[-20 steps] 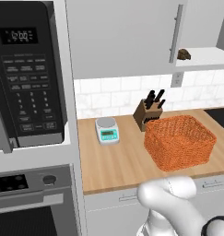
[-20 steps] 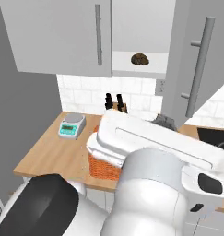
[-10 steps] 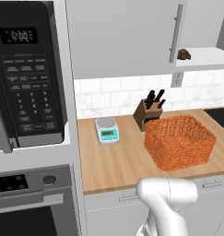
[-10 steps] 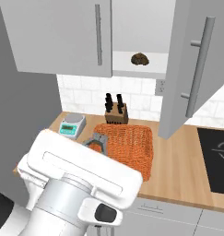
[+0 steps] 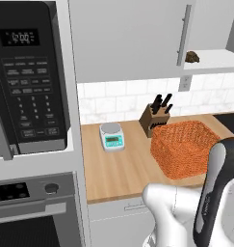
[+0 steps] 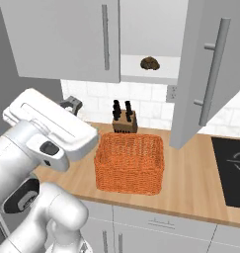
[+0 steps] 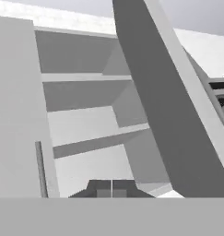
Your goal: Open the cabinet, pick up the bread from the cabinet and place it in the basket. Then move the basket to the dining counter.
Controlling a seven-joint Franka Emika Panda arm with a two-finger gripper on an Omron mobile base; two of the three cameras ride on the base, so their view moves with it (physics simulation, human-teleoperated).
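bread (image 6: 149, 63): small dark roll on the white inner shelf (image 6: 156, 76) of the cabinet (image 6: 67, 39), right door (image 6: 213, 69) swung open, left door shut; also seen at the shelf edge in the left base view.
basket (image 6: 131, 161): orange wicker, on the worktop (image 6: 190, 183) below the open shelf, just in front of the knife block (image 6: 125, 118); nothing inside it.
claw (image 7: 111, 191): tips pressed together at the bottom of the hand view, holding nothing; aimed up at cabinet shelves and a door edge.
step in hand: likely reaching for the bread, door already open.
how to do it well: spread the tips before closing in; come in level over the shelf lip, clear of the open door and the shut door's handle; grip the roll across its middle, then lift out before lowering to the basket.
hidden: bread not made out in the hand view; the arm's white body covers part of the worktop in both base views; scale (image 5: 112, 136) partly legible; dining counter unseen.
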